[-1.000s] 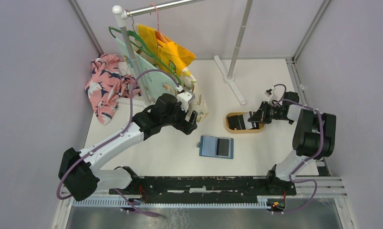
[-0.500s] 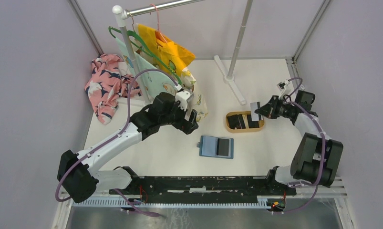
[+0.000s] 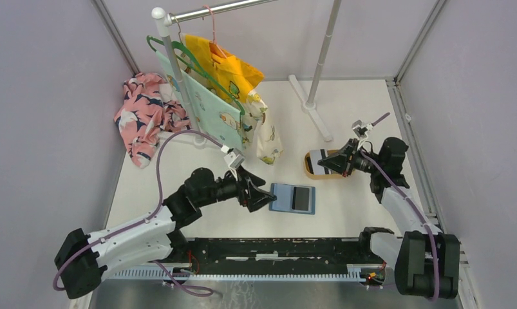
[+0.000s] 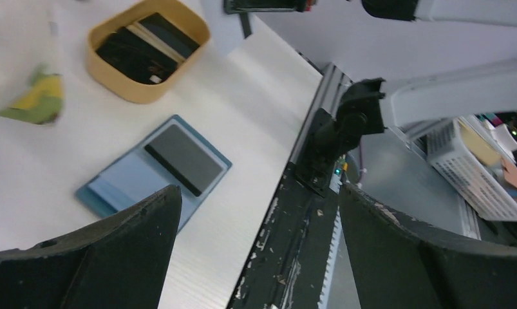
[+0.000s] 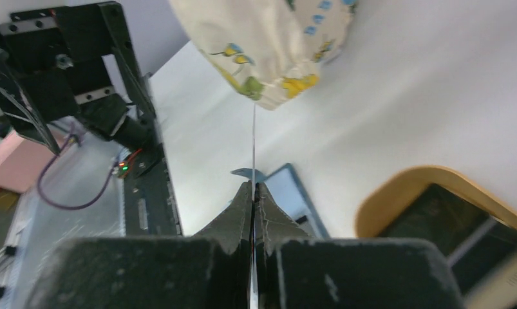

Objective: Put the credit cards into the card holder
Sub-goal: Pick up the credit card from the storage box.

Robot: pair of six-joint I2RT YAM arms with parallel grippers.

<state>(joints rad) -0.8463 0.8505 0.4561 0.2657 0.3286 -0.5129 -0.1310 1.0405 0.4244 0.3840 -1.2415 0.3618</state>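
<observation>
Right gripper [image 5: 253, 188]: fingers pinched tight on a held card [image 5: 253, 138]. In the wrist view the card is edge-on and sticks out past the fingertips. In the top view it shows a pale face with a dark stripe and sits over the left end of the tan tray [image 4: 123, 87]. Can't tell whether it touches the rim.

The tray sits on the tabletop right of centre, roughly midway between the near and far edges. Loose cards [image 4: 146, 46], all dark, are stacked inside it.

Left gripper [image 3: 266, 197]: jaws wide apart, nothing between them. It is well above the tabletop, just left of the card holder [image 3: 282, 197] and pointing at it. There is no contact.

The card holder lies open and flat near the middle of the near edge, between the two grippers. It is clear of the tray, on the tray's near-left side. A dark card [image 3: 302, 199] lies flat on its right half, and the blue left half is bare. Its snap tab [image 5: 243, 172] sticks out on the side facing the left gripper.

Further out:
- A clothes rack [image 3: 167, 38] stands toward the far-left of the tabletop.
- Hanging garments [image 3: 226, 77], yellow and pale printed, are on pink and green hangers respectively.
- A floral cloth [image 3: 140, 116] is bunched by the far-left corner.
- The second rack foot [image 3: 311, 114] is near the far edge, right of centre.
</observation>
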